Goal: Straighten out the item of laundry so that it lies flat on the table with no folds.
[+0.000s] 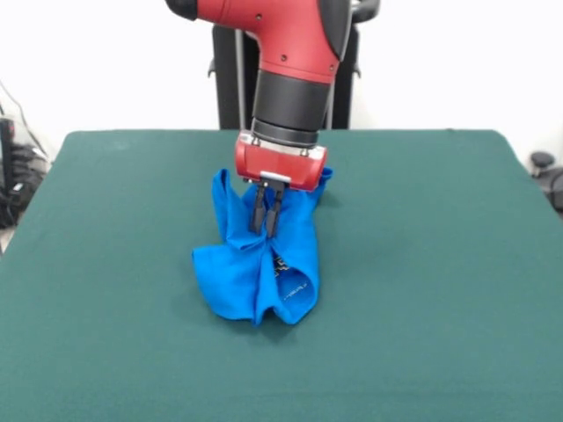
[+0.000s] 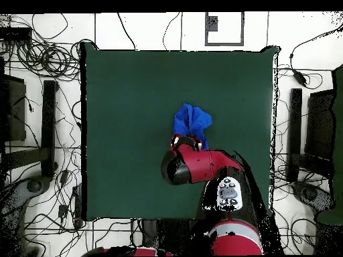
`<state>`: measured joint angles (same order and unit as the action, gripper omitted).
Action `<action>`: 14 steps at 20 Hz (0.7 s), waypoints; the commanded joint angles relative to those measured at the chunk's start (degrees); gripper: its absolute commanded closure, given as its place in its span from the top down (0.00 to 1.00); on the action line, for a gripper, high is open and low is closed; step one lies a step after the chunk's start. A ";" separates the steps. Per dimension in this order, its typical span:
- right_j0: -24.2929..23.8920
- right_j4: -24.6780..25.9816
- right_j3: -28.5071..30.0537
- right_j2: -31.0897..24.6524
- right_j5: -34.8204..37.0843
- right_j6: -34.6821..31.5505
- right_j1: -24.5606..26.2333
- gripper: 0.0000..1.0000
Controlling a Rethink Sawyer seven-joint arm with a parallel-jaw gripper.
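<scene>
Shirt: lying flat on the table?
No. In the front view the shirt is bunched in folds, its top pinched and lifted by the gripper.

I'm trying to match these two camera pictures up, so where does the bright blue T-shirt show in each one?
Front view: the crumpled bright blue T-shirt sits at the picture's centre, bunched up beneath the red arm's claw.
Overhead view: the T-shirt lies just right of centre, directly above the arm's red head.
Shared landmark: the dark green felt table, which the shirt rests on in both views.
</scene>
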<state>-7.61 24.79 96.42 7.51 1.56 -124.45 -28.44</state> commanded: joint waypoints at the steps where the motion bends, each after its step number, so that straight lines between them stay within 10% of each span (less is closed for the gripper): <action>1: 2.32 -0.83 0.58 -1.21 -5.89 -7.05 2.94 0.00; 14: 0.86 -1.82 2.44 -2.89 -5.06 -7.18 1.08 0.00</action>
<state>-7.39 24.80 96.43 8.64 -1.75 -124.45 -28.39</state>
